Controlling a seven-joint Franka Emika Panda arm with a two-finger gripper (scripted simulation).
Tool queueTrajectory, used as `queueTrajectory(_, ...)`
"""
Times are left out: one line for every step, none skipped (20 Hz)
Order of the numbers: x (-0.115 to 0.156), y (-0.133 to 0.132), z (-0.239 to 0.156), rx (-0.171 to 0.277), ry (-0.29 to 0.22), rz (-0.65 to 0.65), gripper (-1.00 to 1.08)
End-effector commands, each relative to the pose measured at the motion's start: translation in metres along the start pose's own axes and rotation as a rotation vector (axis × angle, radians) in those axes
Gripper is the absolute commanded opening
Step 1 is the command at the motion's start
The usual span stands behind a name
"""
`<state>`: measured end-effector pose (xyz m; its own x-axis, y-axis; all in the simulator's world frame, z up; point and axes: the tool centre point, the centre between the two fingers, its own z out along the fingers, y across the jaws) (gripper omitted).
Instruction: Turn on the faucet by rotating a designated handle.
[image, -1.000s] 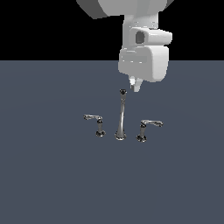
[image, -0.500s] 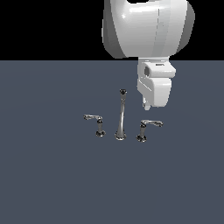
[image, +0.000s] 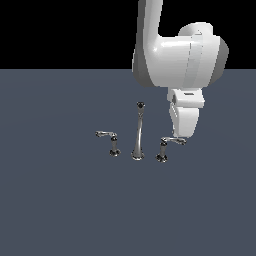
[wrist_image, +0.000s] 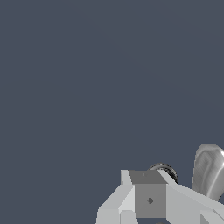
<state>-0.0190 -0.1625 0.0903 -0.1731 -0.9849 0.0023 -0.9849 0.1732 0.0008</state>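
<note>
Exterior view shows the gripper (image: 178, 137) hanging low over the gray floor (image: 60, 200), right at the far tip of the handle (image: 167, 143). I cannot tell there if its fingers are apart or together, because the white body hides them. In the wrist view the gripper (wrist_image: 148, 199) fills the low corner, with a dark round base peeking out behind it and a shiny rounded chrome part beside it. That view does show the fingers, at its bottom edge.

The handle is a short post with a thin lever arm that points to the exterior view's right. It stands on the right of the faucet (image: 138, 131), whose tall thin spout curves up to a dark tip. A twin handle (image: 110, 140) stands on the left, with its lever pointing left. That one is not the one to turn.

The handle looks hard, stiff and smooth, so it could slip. It is fixed to the floor and should only swing around its post. I think the best spot to push is near the lever's tip, where a small push turns it most easily. Pushing sideways should work better than squeezing.
</note>
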Motion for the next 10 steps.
queueTrajectory(0.0045, -0.0014, 0.0056, 0.001, -0.001, 0.027, -1.00)
queueTrajectory(0.0055, -0.0015, 0.0069, 0.000, -0.001, 0.032, -1.00)
queueTrajectory(0.0061, -0.0017, 0.0077, 0.000, -0.002, 0.036, -1.00)
queueTrajectory(0.0064, -0.0017, 0.0080, 0.000, -0.002, 0.038, -1.00)
queueTrajectory(0.0063, -0.0017, 0.0079, 0.000, -0.002, 0.037, -1.00)
queueTrajectory(0.0058, -0.0016, 0.0073, 0.001, -0.002, 0.035, -1.00)
queueTrajectory(0.0050, -0.0014, 0.0063, 0.001, -0.002, 0.030, -1.00)
queueTrajectory(0.0042, -0.0013, 0.0053, 0.001, -0.002, 0.026, -1.00)
queueTrajectory(0.0037, -0.0012, 0.0046, 0.001, -0.002, 0.023, -1.00)
queueTrajectory(0.0035, -0.0012, 0.0044, 0.001, -0.002, 0.022, -1.00)
